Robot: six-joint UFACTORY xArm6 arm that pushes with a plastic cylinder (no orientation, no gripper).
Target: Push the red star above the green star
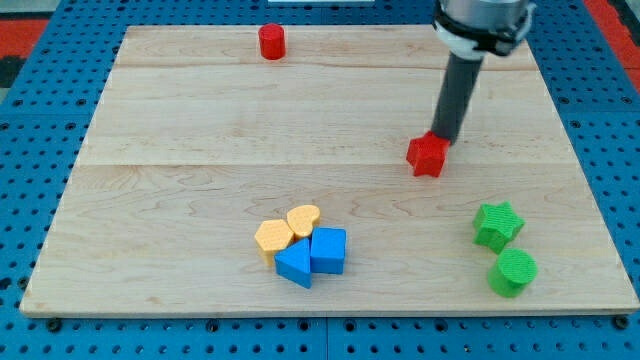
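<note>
The red star [427, 155] lies on the wooden board right of centre. The green star [497, 224] lies at the lower right, below and to the right of the red star. My tip [443, 138] stands at the red star's upper right edge, touching or nearly touching it. The dark rod rises from there toward the view's top.
A green cylinder [513, 272] sits just below the green star. A red cylinder [272, 42] stands at the top, left of centre. Two yellow blocks [287, 229] and two blue blocks [312, 255] cluster at the bottom centre. The board's right edge [590, 180] is near the green blocks.
</note>
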